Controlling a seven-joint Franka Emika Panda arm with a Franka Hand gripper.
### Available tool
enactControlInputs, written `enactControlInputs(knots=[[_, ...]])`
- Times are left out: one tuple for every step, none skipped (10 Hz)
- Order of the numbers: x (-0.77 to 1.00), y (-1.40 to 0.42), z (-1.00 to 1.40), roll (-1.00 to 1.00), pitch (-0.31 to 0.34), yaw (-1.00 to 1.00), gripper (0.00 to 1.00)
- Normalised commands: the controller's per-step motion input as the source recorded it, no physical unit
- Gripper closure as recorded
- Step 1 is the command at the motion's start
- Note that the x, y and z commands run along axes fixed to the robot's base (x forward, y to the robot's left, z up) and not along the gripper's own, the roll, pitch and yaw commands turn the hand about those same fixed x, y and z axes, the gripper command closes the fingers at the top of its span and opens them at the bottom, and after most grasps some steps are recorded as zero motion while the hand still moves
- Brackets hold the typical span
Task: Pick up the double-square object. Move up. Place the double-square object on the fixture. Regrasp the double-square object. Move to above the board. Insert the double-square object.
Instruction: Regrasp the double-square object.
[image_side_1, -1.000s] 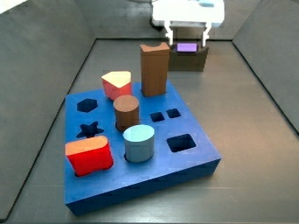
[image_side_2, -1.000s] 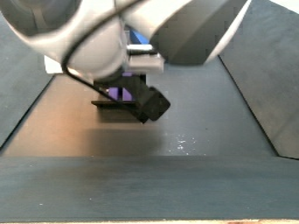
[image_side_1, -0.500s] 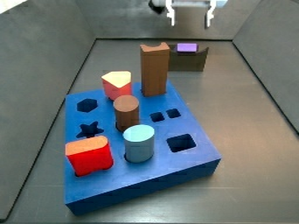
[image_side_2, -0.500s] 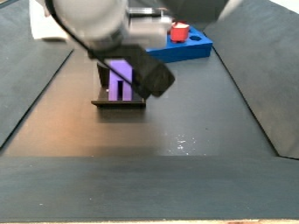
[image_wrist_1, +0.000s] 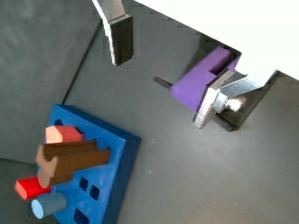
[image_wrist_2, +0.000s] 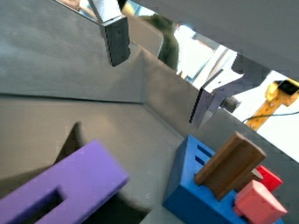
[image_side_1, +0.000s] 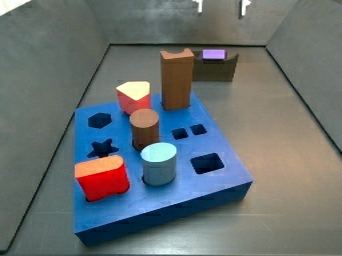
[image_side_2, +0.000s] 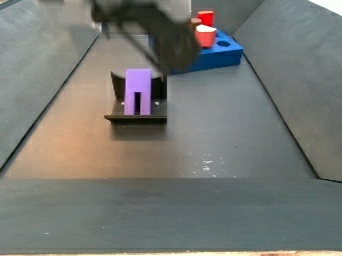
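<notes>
Purple double-square object (image_side_2: 138, 89) rests in fixture (image_side_2: 135, 119); open, empty tool (image_wrist_1: 163, 74) above.

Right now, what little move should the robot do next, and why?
Probably keep moving up. The purple block rests on the fixture, and the gripper hangs above it, fingers apart, holding nothing.

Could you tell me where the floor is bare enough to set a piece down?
Bare floor lies between the board and the fixture, and along both walls. The board's top is crowded with pegs. The double-square object fills the fixture; the open pincer hangs above it.
</notes>
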Motion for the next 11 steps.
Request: enactControlInputs(knots=[[-0.11,-0.51,0.54,1.0,0.042,0.02,0.0],[-0.1,-0.41,0.4,1.0,0.04,0.02,0.0],[-0.06,-0.18,0.12,1.0,0.039,0.02,0.0],[-0.02,-0.06,0.01,1.0,0.039,0.02,0.0],[-0.01,-0.03,0.02,1.0,0.041,0.02,0.0],[-0.02,-0.03,0.03,1.0,0.039,0.02,0.0],[-0.02,-0.04,0.03,1.0,0.034,0.02,0.0],[-0.03,-0.03,0.01,1.0,0.031,0.02,0.0],[-0.03,-0.03,0.01,1.0,0.025,0.02,0.0],[-0.03,-0.02,0.01,1.0,0.02,0.02,0.0],[-0.03,-0.02,0.01,1.0,0.017,0.02,0.0]])
